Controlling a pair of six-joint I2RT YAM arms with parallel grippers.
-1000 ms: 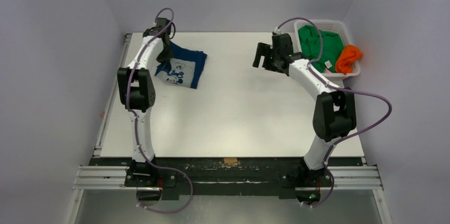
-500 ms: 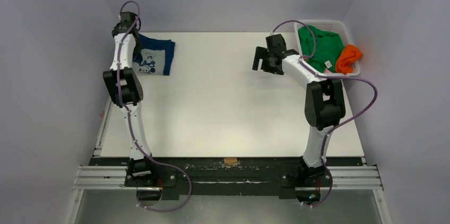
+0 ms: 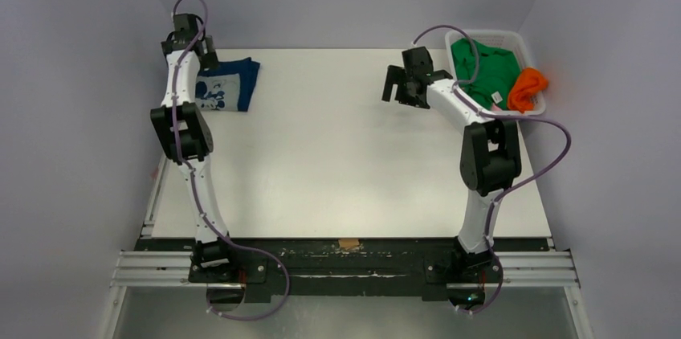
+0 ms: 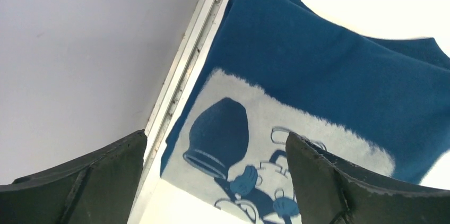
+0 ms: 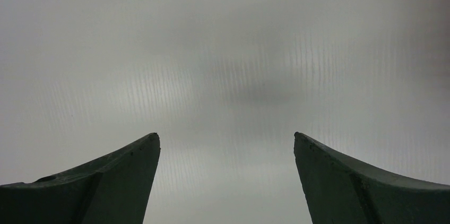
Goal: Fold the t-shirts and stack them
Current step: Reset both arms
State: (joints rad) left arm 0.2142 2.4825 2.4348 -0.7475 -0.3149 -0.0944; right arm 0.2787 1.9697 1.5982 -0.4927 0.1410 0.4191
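Since a second ago the left arm has swung out to the table's far left corner, and the shirt has travelled there with it; the right arm has pulled back a little toward the basket. Now the left gripper (image 4: 216, 139) hangs with its fingers spread wide, holding nothing, just above the dark blue t-shirt (image 4: 339, 75). That shirt lies flat in a compact rectangle, pale cartoon print up, its left edge reaching the metal rail (image 4: 185, 59) along the table (image 3: 345, 162). The right gripper (image 5: 225, 135) is likewise spread and empty, raised over the far side of the table with only a blank grey surface (image 5: 223, 49) before it. Just beside it stands the white lattice basket (image 3: 502, 34) at the far right corner, with the green t-shirt (image 3: 482, 66) bunched inside and the orange t-shirt (image 3: 526, 88) lying at its right end. To my eye the blue one is parked as the stack's base. The left fingers should rise straight up so they don't snag the fold, and the right should take the green shirt high on one edge, lifting clear of the rim without dragging the orange along
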